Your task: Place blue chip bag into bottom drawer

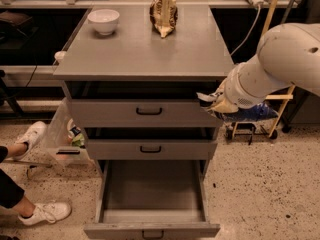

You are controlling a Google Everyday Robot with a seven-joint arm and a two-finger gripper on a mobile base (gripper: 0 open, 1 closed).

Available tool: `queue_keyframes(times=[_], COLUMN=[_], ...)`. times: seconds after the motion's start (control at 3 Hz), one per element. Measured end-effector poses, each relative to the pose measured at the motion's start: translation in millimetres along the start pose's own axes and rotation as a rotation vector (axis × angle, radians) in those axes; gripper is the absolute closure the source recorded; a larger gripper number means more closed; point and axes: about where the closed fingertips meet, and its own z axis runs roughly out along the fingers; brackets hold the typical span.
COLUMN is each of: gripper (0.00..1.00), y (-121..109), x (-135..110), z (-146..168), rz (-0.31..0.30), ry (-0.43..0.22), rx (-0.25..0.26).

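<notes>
So, carrying step: gripper (pixel 218 102) off to the side of the bench (pixel 145 51), jaws pinching the blue chip bag (pixel 248 113), which next needs lowering over the open bottom drawer (pixel 152 190).

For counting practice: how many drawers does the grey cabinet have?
3: top drawer, middle drawer beneath it, bottom drawer pulled open. The gripper holds the blue chip bag beside the top drawer.

White bowl (pixel 103 20), brown bag (pixel 163 14) on cabinet top (pixel 145 51), white sneaker (pixel 47 212) lower left
</notes>
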Motion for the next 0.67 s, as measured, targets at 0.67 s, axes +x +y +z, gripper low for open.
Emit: queue_keyframes(times=[0.67], gripper=[1.0], y=[20], x=[9], z=[34], rz=[0.019], ry=[-0.031], rx=[-0.026])
